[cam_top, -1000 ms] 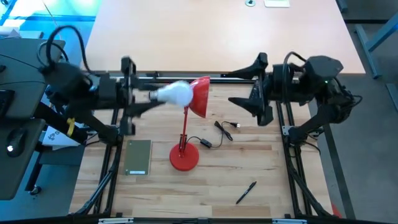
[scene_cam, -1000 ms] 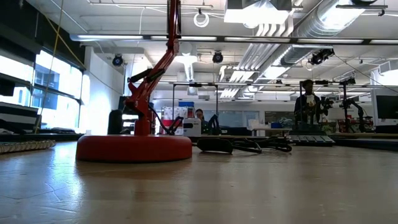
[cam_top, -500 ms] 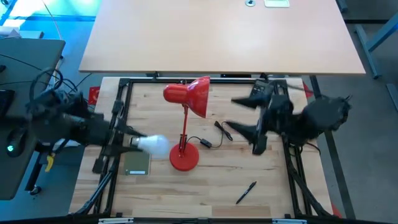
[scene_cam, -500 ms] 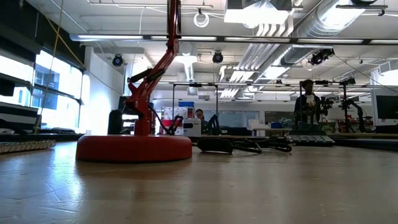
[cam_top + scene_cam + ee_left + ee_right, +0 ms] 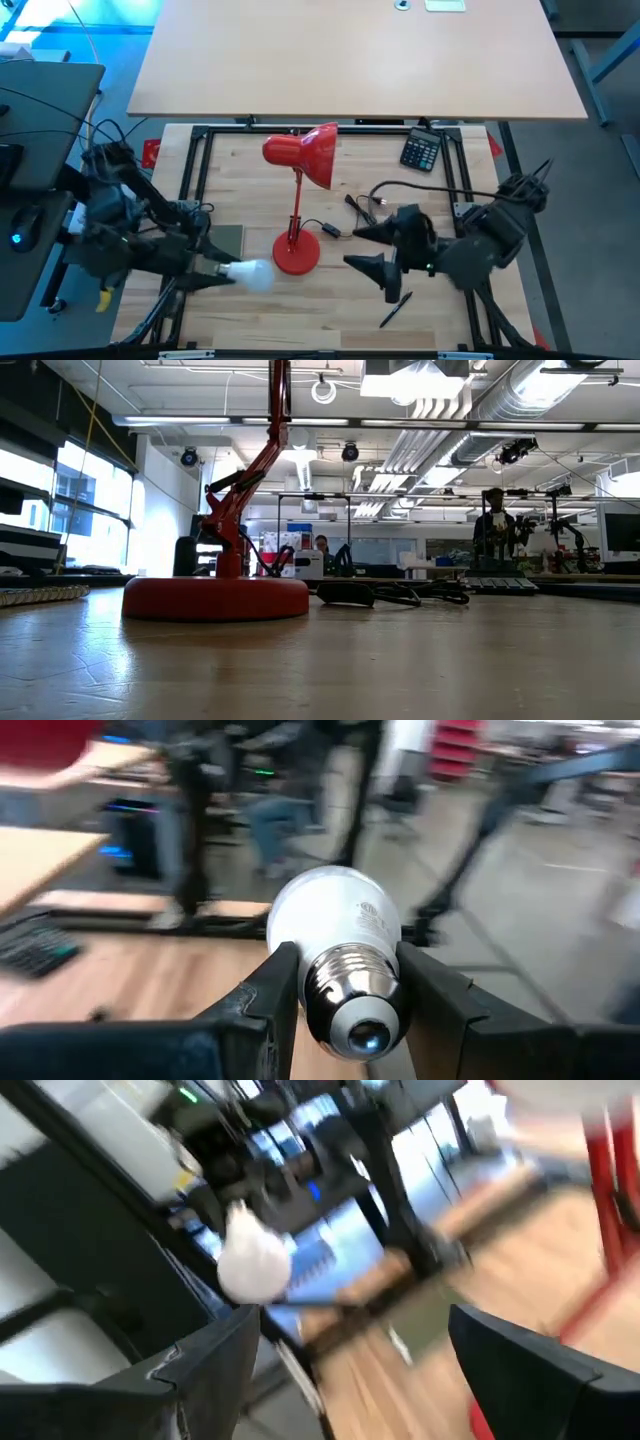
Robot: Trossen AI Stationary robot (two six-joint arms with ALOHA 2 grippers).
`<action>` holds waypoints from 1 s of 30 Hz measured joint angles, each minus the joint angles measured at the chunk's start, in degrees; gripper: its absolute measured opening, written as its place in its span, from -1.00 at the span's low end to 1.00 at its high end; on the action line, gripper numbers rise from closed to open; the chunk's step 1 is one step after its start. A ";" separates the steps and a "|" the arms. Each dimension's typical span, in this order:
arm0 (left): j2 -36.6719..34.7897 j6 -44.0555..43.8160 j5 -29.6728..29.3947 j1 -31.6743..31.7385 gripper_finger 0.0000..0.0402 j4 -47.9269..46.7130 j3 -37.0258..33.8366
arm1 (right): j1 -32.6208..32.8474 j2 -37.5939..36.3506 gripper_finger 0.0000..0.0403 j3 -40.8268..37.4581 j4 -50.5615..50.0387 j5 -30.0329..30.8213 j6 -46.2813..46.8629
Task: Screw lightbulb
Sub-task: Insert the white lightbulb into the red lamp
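Note:
The white lightbulb (image 5: 252, 273) is held off the table just left of the red desk lamp's round base (image 5: 296, 253), with my left gripper (image 5: 222, 272) shut on it. The lamp's red shade (image 5: 305, 153) stands farther back on its thin stem. In the left wrist view the bulb's white globe (image 5: 335, 913) sticks out past the fingers. My right gripper (image 5: 366, 249) is open to the right of the lamp base with nothing between its fingers. The right wrist view shows the bulb (image 5: 254, 1260) across from it. Neither gripper shows in the low view. My left gripper pinches the bulb's metal screw base (image 5: 350, 982) between its two fingers (image 5: 268, 992). The fingers come in about level from the table's left. The globe points past the fingertips toward the lamp base. The bulb is lifted clear of the table.
A black cable with a switch (image 5: 360, 208) lies right of the lamp stem. A calculator (image 5: 422, 150) sits at the far right, and a black pen (image 5: 395, 308) near the front edge. A grey-green flat box (image 5: 230, 238) lies behind the bulb. Black frame rails (image 5: 190, 160) border the table.
My left gripper has carried the bulb from beside the lamp shade down and toward the table's near edge, rolling on the way, and has ended beside the lamp base. My right gripper has swung from the far right toward the near edge and the lamp base, rolling and staying open.

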 joint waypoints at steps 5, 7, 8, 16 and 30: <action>0.29 -2.51 -6.71 1.83 -0.39 13.32 -8.50 | 0.02 0.49 0.58 0.00 -17.08 -4.28 4.94; 0.34 -1.51 -7.04 3.37 -0.39 18.62 -9.70 | -0.77 1.30 0.58 0.00 -16.80 -5.18 -1.23; 0.64 -0.75 -6.97 4.30 -0.39 20.43 -9.89 | -1.28 1.84 0.58 0.00 -15.37 -5.69 -5.77; 2.56 16.97 -1.40 10.36 -0.39 29.16 -9.95 | -5.93 4.64 0.58 -0.04 -0.96 -9.51 -29.83; 1.34 29.24 6.32 10.25 -0.39 46.67 -9.95 | -6.49 4.49 0.58 -0.04 26.90 -7.58 -48.05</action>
